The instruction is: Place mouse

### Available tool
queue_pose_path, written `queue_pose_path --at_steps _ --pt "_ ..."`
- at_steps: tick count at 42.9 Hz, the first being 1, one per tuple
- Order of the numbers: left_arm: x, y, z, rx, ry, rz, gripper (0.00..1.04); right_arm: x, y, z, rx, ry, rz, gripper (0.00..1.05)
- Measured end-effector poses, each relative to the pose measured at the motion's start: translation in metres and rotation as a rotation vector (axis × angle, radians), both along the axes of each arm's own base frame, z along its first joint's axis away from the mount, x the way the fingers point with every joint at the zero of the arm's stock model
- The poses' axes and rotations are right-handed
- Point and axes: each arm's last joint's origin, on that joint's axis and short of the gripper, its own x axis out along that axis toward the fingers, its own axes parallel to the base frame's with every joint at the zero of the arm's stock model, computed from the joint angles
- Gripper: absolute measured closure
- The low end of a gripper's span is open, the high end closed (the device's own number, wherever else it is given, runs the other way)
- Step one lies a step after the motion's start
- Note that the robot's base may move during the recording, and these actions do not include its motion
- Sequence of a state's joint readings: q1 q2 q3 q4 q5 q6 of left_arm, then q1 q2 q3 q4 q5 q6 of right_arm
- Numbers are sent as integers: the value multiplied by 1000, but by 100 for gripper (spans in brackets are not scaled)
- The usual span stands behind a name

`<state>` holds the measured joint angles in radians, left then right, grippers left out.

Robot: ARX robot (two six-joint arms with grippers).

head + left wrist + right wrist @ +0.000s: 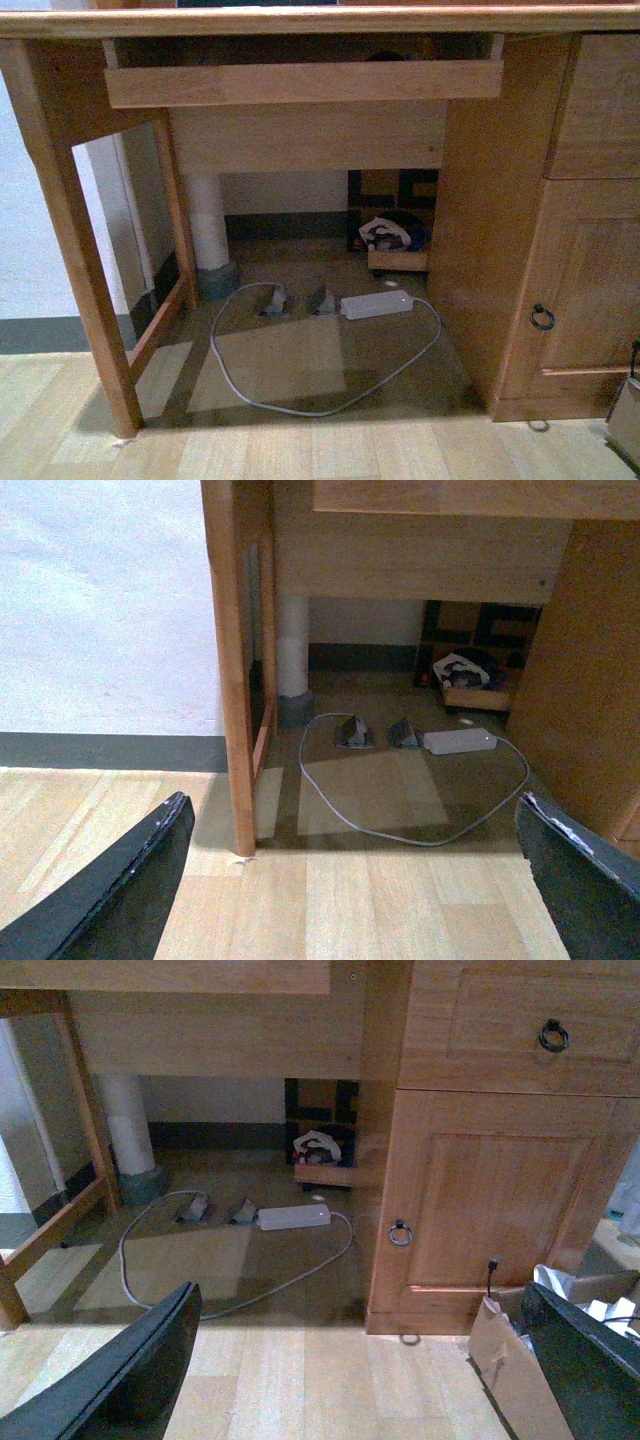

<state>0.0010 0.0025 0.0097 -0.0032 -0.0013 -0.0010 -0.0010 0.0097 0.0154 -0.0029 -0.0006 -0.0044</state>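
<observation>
Pale wood fills every view: a wooden table point(300, 20) seen from low down, with a pull-out tray point(300, 85) under its top and a cupboard door point(580, 290) with a dark ring handle point(542, 317) on the right. Just above the tray's front rail, toward its right end, the rounded black top of the mouse point(386, 55) peeks out. Only that sliver shows, so it cannot be identified for certain.

Under the table, on the wood floor point(300, 450), a white power brick point(377, 304) lies with its grey cable point(300, 408) looping in a wide curve in front of it. Two small grey objects point(275, 300) sit just left of the brick. Behind them a white pipe point(208, 225) stands against the back wall, and a low wooden crate point(397, 260) holds bundled cloth.

Neither arm shows in the front view. In the left wrist view, the left jaws are released and empty, their dark fingers point(120, 880) spread far apart above the floor near the table's left leg point(235, 680). In the right wrist view, the right jaws are likewise spread wide and hold nothing, with dark fingers point(120, 1380) above the floor before the cupboard. A cardboard box point(505, 1360) stands beside them.
</observation>
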Motion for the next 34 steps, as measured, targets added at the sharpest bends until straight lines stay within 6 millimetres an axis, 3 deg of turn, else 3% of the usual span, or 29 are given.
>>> queue_pose_path --at_steps 34 --pt "0 0 0 0 1 0 7 0 0 0 0 1 0 7"
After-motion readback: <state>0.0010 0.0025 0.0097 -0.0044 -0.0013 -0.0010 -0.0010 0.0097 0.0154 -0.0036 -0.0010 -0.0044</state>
